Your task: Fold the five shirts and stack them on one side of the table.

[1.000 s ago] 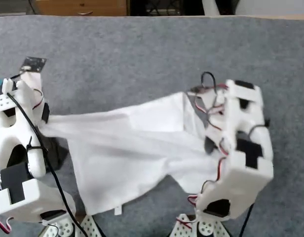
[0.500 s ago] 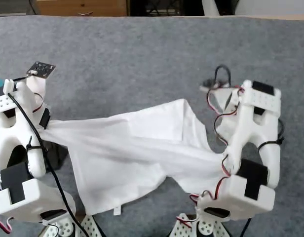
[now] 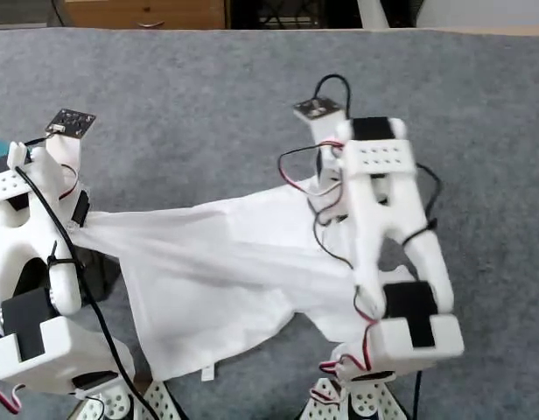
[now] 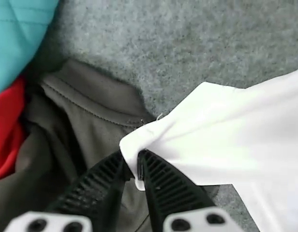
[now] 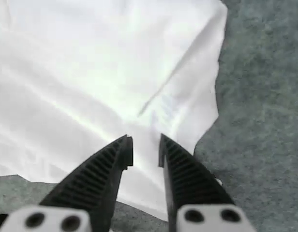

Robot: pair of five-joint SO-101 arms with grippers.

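A white shirt (image 3: 217, 271) lies crumpled across the middle of the grey table, stretched toward the left. My left gripper (image 4: 136, 166) is shut on its left corner, seen at the left in the high view (image 3: 80, 220). My right gripper (image 5: 145, 145) hangs just above the shirt (image 5: 91, 72) near its right edge, fingers slightly open with nothing between them. The right arm (image 3: 383, 201) stands over the shirt's far right part and hides it there.
Under the left gripper lies a pile of an olive shirt (image 4: 71, 121), a red shirt (image 4: 6, 140) and a teal shirt (image 4: 18, 29). Bare grey table surface (image 3: 208, 105) stretches behind the white shirt. Wooden furniture (image 3: 147, 13) stands beyond the far edge.
The right arm has swung left and toward the far side, ending over the shirt's far right edge. The left gripper has stayed put, holding the corner.
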